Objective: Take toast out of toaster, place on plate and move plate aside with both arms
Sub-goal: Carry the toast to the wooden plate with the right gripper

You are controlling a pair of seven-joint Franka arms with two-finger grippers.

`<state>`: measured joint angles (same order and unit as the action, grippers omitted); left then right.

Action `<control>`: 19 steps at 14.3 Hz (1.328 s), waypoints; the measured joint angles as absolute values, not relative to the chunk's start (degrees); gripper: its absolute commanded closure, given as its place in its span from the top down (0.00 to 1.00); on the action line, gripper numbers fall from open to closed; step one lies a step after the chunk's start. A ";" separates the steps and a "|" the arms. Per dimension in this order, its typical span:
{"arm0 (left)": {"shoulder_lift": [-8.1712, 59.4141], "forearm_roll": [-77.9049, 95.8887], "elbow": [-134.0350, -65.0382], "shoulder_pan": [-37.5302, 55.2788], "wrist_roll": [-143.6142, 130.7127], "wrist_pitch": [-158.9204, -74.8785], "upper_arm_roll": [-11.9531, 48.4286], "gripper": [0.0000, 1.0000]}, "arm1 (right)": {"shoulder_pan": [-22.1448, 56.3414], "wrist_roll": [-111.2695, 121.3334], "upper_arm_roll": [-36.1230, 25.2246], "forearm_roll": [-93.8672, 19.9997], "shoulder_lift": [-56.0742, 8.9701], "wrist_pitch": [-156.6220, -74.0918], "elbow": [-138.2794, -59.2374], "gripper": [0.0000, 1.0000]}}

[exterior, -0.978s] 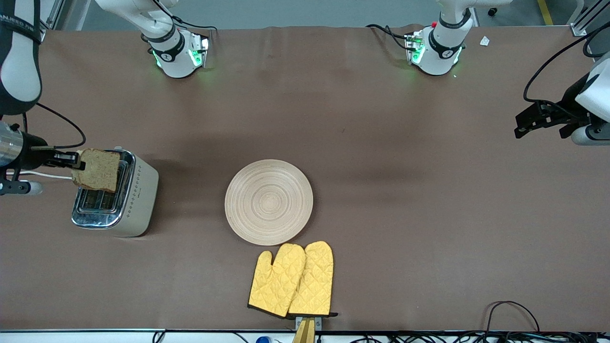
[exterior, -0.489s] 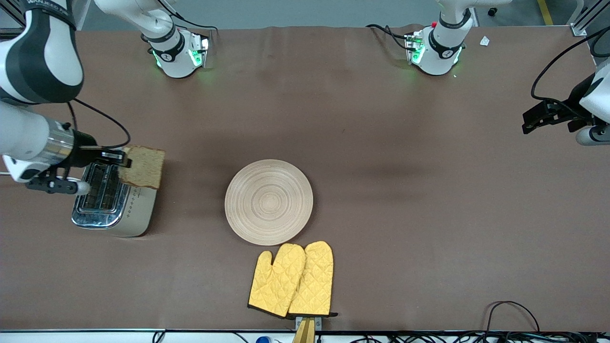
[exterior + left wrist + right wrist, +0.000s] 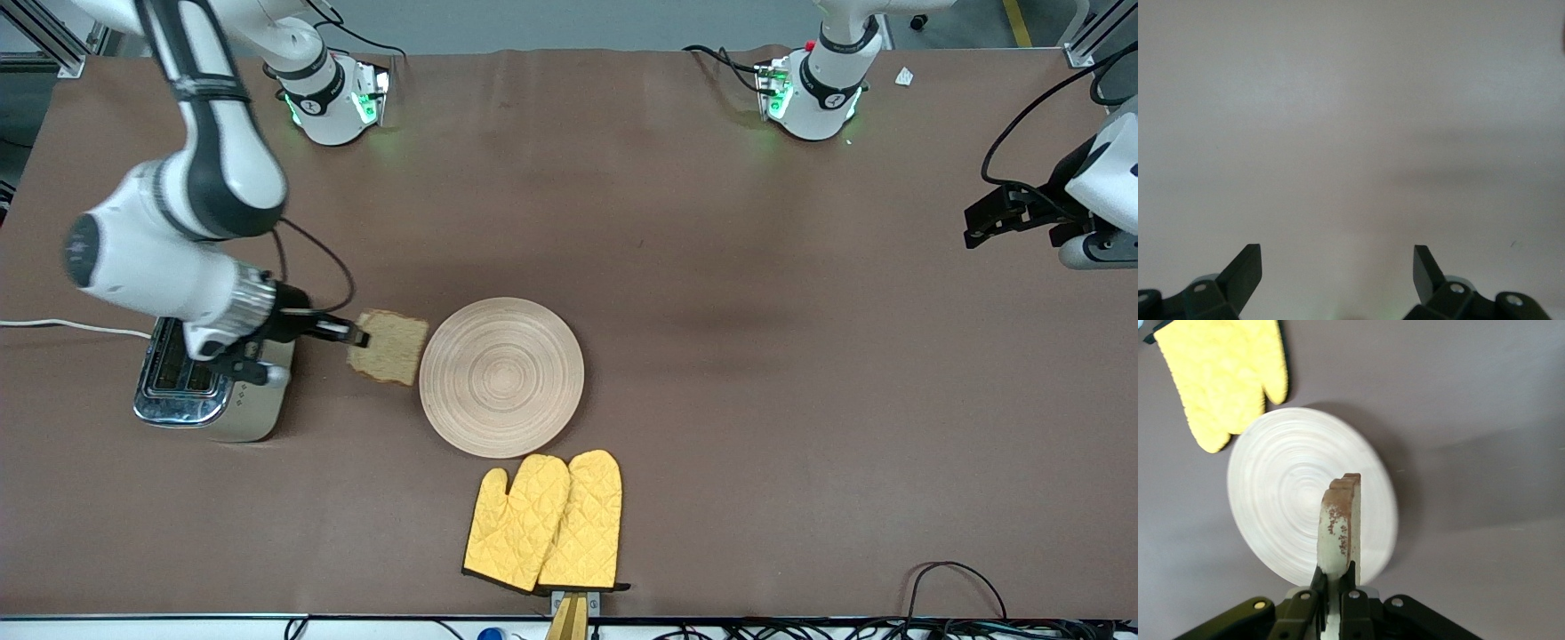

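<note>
The right end effector (image 3: pixel 354 336), clamped on the brown bread slice (image 3: pixel 388 358), should lower it flat onto the round wooden plate (image 3: pixel 501 377); the waiting left end effector (image 3: pixel 1337 280) stays apart.

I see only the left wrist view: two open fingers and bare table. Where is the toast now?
Observer: The right gripper holds the toast by one edge, in the air between the toaster and the plate.
Operator: Is anything already on the plate?
Observer: No, its wooden surface is bare.
Operator: Anything close to the plate?
Observer: Yellow oven mitts lie beside it, nearer to the front camera.
Operator: And where is my arm?
Observer: The left gripper waits at the left arm's end of the table.
</note>
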<state>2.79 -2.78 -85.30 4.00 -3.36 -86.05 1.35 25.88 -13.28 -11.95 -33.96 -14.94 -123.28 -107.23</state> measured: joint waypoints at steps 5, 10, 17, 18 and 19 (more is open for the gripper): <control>2.77 -2.78 -84.51 4.09 -3.37 -86.05 2.86 1.00 | 36.46 -19.76 -11.86 -40.79 -19.26 -135.15 -107.78 0.00; 2.77 -2.78 -84.42 4.09 -3.45 -86.05 3.37 1.00 | 38.60 -19.59 -12.07 -44.93 -25.64 -141.10 -107.01 0.00; 2.77 -2.78 -84.40 4.03 -3.40 -85.63 3.37 1.00 | 36.62 -10.56 -12.99 -45.00 -27.66 -140.53 -108.04 0.00; 2.77 -2.78 -84.41 4.01 -3.40 -85.56 3.37 1.00 | 36.45 -9.49 -13.06 -45.00 -28.00 -140.53 -108.10 0.00; 2.78 -2.78 -84.41 4.01 -3.40 -85.52 3.37 1.00 | 36.25 -8.71 -13.13 -45.00 -28.29 -140.53 -108.19 0.00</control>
<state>2.78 -2.78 -84.41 4.01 -3.40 -85.52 3.37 36.25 -8.71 -13.13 -45.00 -28.29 -140.53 -108.19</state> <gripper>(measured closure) 0.000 0.894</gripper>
